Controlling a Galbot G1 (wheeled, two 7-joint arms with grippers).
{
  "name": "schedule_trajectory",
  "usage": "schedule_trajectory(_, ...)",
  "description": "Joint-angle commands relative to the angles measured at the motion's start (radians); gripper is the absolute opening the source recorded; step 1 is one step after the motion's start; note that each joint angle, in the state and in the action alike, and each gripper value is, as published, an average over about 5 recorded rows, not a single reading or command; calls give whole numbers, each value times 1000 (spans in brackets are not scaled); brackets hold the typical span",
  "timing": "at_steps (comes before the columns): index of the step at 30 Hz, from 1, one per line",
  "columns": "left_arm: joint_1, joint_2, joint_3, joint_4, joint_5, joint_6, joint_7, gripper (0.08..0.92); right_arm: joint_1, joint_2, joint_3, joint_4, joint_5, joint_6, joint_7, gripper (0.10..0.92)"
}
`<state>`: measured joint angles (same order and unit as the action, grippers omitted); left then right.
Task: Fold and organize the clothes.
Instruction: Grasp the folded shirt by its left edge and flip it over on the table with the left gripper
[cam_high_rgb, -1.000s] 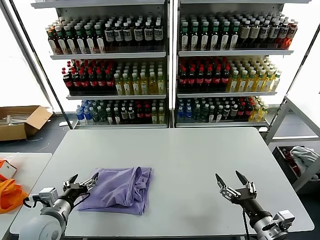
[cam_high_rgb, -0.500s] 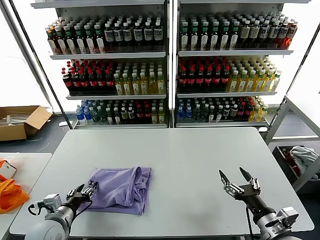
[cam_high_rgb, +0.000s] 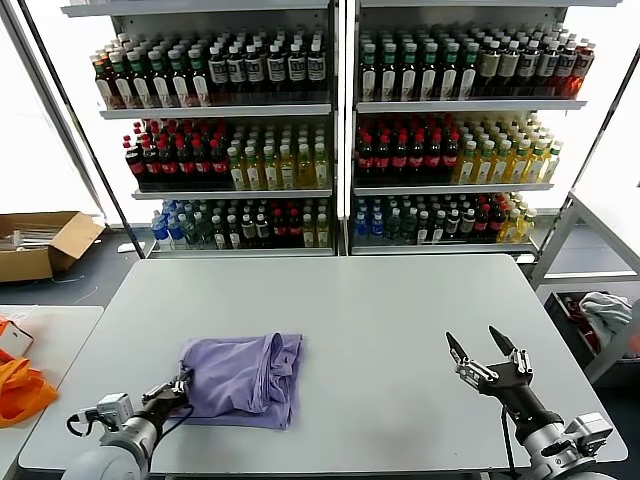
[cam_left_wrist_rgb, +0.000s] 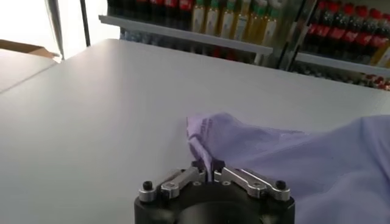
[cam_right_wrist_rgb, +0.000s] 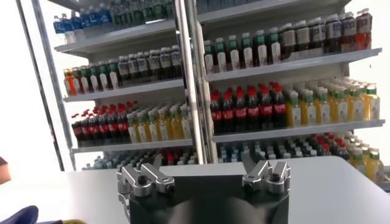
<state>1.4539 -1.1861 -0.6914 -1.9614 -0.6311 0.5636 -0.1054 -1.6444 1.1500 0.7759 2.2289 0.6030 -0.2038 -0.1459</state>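
Observation:
The clothes are one lavender T-shirt (cam_high_rgb: 245, 375), lying folded and rumpled on the near left part of the grey table (cam_high_rgb: 400, 310). My left gripper (cam_high_rgb: 181, 386) sits low at the shirt's left edge. In the left wrist view, the left gripper (cam_left_wrist_rgb: 208, 168) is shut on a raised fold of the T-shirt (cam_left_wrist_rgb: 292, 158), with the purple edge pinched between the jaws. My right gripper (cam_high_rgb: 470, 337) hovers open above the table's near right part, well apart from the shirt. Seen from the right wrist, the right gripper (cam_right_wrist_rgb: 204, 169) has nothing between its spread fingers.
Shelves of bottles (cam_high_rgb: 340, 130) stand behind the table. A cardboard box (cam_high_rgb: 40, 243) lies on the floor at far left. An orange cloth (cam_high_rgb: 18, 388) rests on a side table to the left. A bin with grey-white clothes (cam_high_rgb: 600, 315) stands to the right.
The left gripper dropped toward the table's near edge and closed on the shirt's left edge. The shirt's left edge has bunched slightly. The right gripper drifted a little to the right, still open.

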Motion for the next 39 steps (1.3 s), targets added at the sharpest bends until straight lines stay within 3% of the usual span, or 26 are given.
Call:
schedule_trajectory(1,55,99,-485,26,-26,-36,67,113,-4,-2,5,-2,4,7,-2,823)
schedule_trajectory(5,86,215,-643,70,-95,-26,98,112,4,2,-16,-13,4,11,-4,823)
schedule_trajectory(9,90,291,-671,68,-125,-14,102,112,13,4,-39,-19,3,15,-5,823)
schedule_trajectory(15,76,275,-571,-114,-142,12,57,112,15,7,-44,-20,4,24,-7,823)
schedule_trajectory(18,80,219,-413,-224,-126,13,15,112,3,5,-33,-20,5,32,-10,823)
schedule_trajectory(21,77,149,-163,-270,-51,-15,-27,112,-6,7,-25,-22,5,38,-12,823)
schedule_trajectory(29,-64,44,482,-115,243,-167,-73,112,-26,25,5,0,1,30,-10,823)
schedule_trajectory(34,-202,-1,673,-6,166,-185,-75,113,-47,35,6,24,-5,13,-7,823)
schedule_trajectory(39,-308,-65,709,55,-103,-196,-149,119,-67,39,-27,41,-18,-7,5,823)
